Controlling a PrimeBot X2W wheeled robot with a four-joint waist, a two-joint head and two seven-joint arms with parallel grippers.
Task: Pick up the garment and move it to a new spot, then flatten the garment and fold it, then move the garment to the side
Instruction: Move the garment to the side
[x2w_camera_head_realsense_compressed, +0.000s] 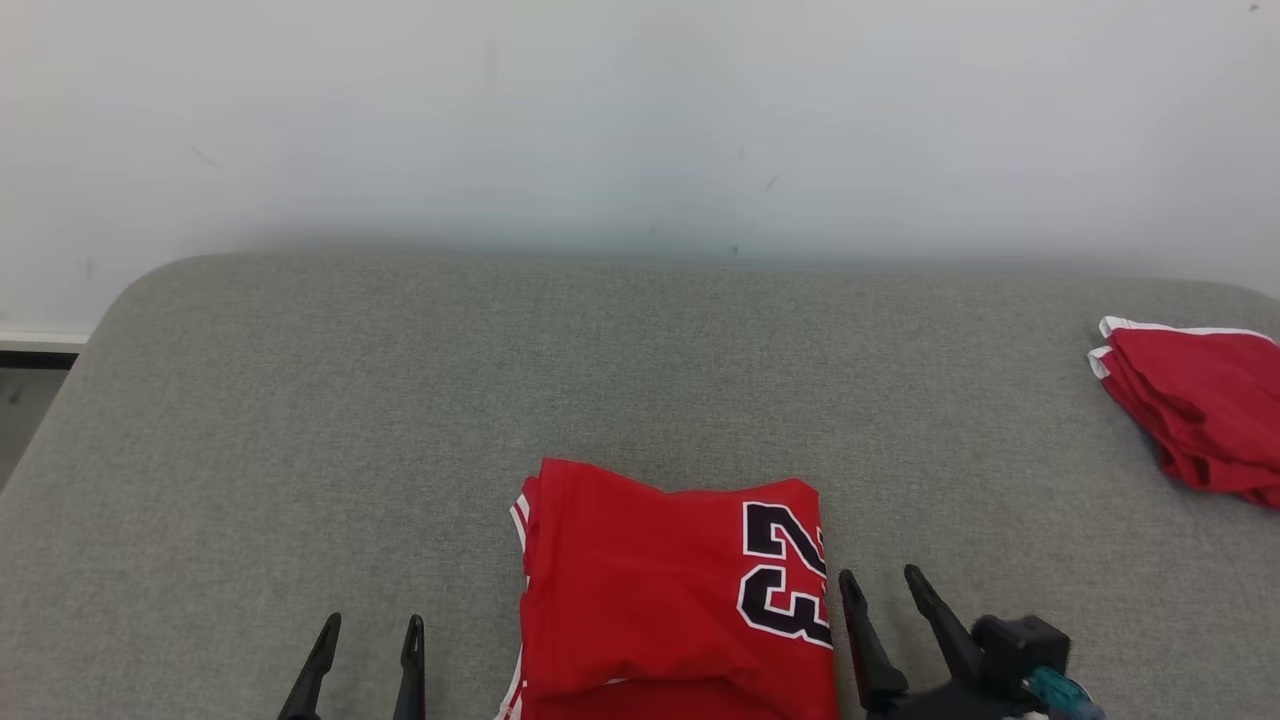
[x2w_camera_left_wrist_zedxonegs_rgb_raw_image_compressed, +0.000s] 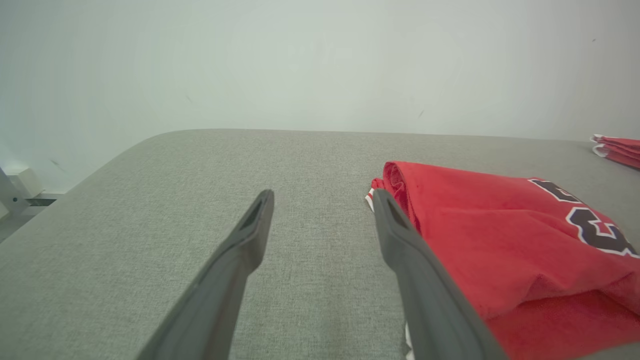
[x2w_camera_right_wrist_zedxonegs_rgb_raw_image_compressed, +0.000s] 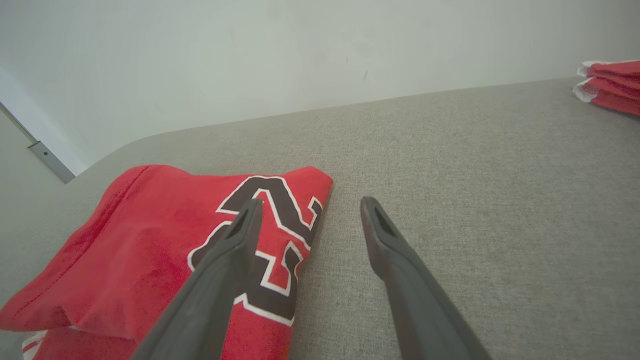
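Note:
A folded red jersey (x2w_camera_head_realsense_compressed: 670, 590) with a black "23" lies on the grey padded table (x2w_camera_head_realsense_compressed: 640, 360) near its front edge. The jersey (x2w_camera_left_wrist_zedxonegs_rgb_raw_image_compressed: 500, 240) sits just right of my left fingers in the left wrist view. In the right wrist view the jersey (x2w_camera_right_wrist_zedxonegs_rgb_raw_image_compressed: 150, 250) lies at the left, partly behind one finger. My left gripper (x2w_camera_head_realsense_compressed: 371, 625) stands open to the jersey's left, holding nothing. My right gripper (x2w_camera_head_realsense_compressed: 882, 577) stands open just off the jersey's right edge, also holding nothing. The left gripper (x2w_camera_left_wrist_zedxonegs_rgb_raw_image_compressed: 322, 195) and right gripper (x2w_camera_right_wrist_zedxonegs_rgb_raw_image_compressed: 307, 202) both show spread fingers above the cloth surface.
A second folded red garment with white trim (x2w_camera_head_realsense_compressed: 1195, 410) lies at the table's far right edge; it also appears as the red garment (x2w_camera_right_wrist_zedxonegs_rgb_raw_image_compressed: 607, 85) at the upper right. A pale wall (x2w_camera_head_realsense_compressed: 640, 120) stands behind the table. The table's left corner is rounded.

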